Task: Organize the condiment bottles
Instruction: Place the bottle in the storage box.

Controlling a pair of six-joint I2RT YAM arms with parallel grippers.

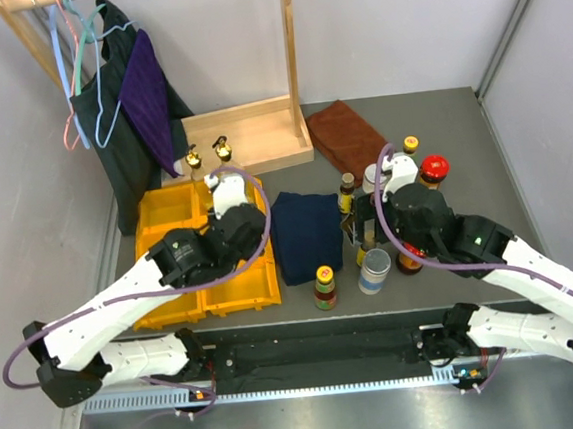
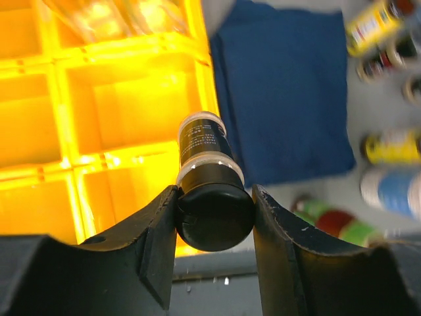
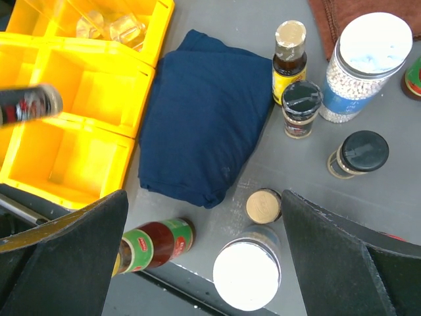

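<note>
1. Bottles and jars crowd the right side of the table [image 1: 439,121], all upright: a red-lidded jar [image 1: 434,169] on the far side, a white-lidded bead jar [image 3: 368,66], a yellow-labelled sauce bottle [image 3: 289,52], a dark-capped jar [image 3: 301,108] and a black-capped jar [image 3: 358,153].
2. The left gripper [image 2: 215,194] pinches a dark bottle [image 2: 204,148], one jaw pressed on each side of its black cap. The bottle hangs above the right-hand part of the yellow bins [image 2: 131,62]. Which compartment lies under it cannot be told.
3. Two clear gold-topped bottles [image 1: 193,160] stand side by side in a far compartment of the bins.
4. The right gripper [image 3: 204,197] hovers over the near part of the cluster with its jaws spread wide and nothing between them. Below it stand a small gold-capped bottle [image 3: 264,205] and a white-lidded jar [image 3: 247,273], just beside each other.
5. A folded blue cloth [image 1: 306,235] lies between the bins and the cluster. A yellow-capped bottle with a red and green label [image 1: 324,286] stands near the cloth's near edge.
6. A brown cloth [image 1: 345,134] lies at the far side, and a wooden rack [image 1: 260,137] with hanging clothes stands at the far left.
</note>
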